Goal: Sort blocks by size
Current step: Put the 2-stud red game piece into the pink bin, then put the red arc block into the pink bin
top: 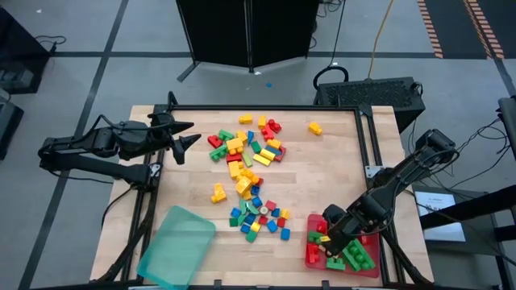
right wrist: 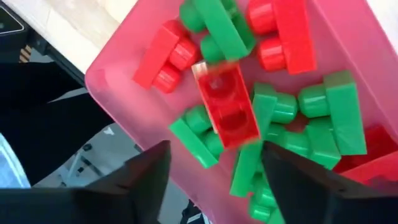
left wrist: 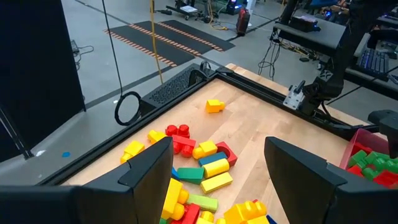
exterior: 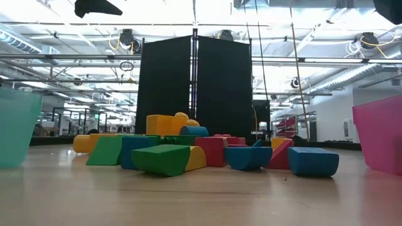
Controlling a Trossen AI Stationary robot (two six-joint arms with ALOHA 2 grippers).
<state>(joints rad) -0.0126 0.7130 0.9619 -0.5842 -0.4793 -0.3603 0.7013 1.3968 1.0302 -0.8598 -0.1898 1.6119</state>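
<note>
My left gripper (top: 187, 134) waits fingers apart at upper left. The teal tray (top: 176, 246), lower left, looks empty. Most blocks (top: 246, 173) sit unsorted mid-counter. Lower right, my right gripper (top: 332, 239) hangs fingers spread above the red tray (top: 311, 256): a handful sorted.

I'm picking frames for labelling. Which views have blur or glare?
Right wrist view: one red block over the red tray is motion-smeared, the blocks around it sharp. Low view: ceiling lights blow out the top, and the nearest green block looks soft. High and left wrist views: evenly lit, sharp.
</note>
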